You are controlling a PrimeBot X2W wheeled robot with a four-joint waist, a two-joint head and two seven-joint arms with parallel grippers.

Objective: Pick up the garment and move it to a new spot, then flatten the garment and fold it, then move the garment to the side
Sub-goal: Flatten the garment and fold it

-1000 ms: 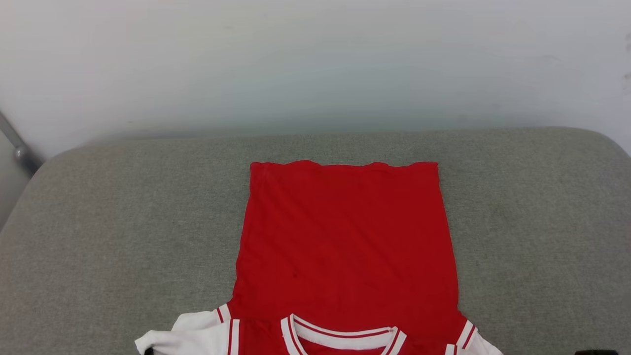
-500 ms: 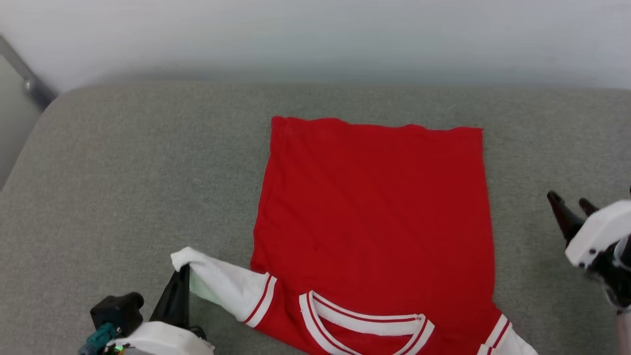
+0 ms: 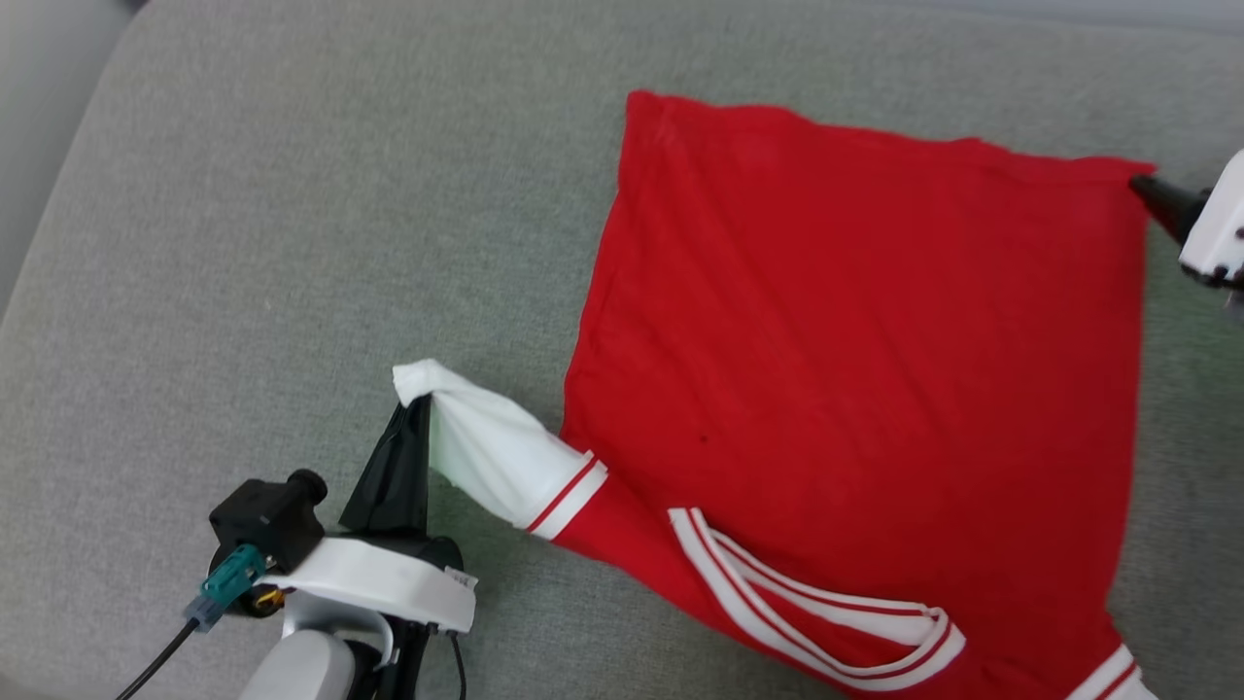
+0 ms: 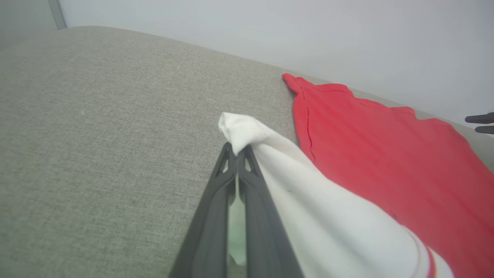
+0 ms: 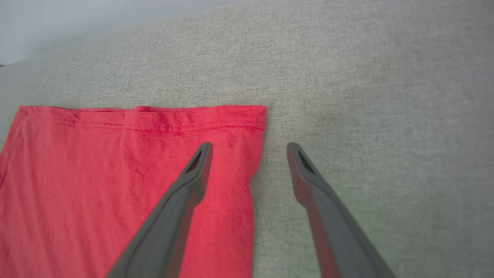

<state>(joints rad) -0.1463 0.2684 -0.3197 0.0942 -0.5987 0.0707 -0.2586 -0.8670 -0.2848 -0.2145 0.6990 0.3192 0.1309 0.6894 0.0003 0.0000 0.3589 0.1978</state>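
at the lower left of the head view, the left tool (image 3: 416, 403) is clamped on the tip of the white sleeve (image 3: 486, 452) and lifts it off the grey cushion (image 3: 292, 243). the garment (image 3: 855, 340) lies spread, red and plain, across the centre and right, collar (image 3: 826, 622) nearest. half a second ago the right tool (image 5: 249, 148) stood well off the side edge. now it stands wide at the far hem corner (image 5: 256, 116), one finger over cloth and one over cushion. that suggests a two-point hold for moving or flattening. the garment's new slant is the camera turning. the other sleeve is cut off at the bottom right, no lettering shows, and contact at the hem cannot be told.
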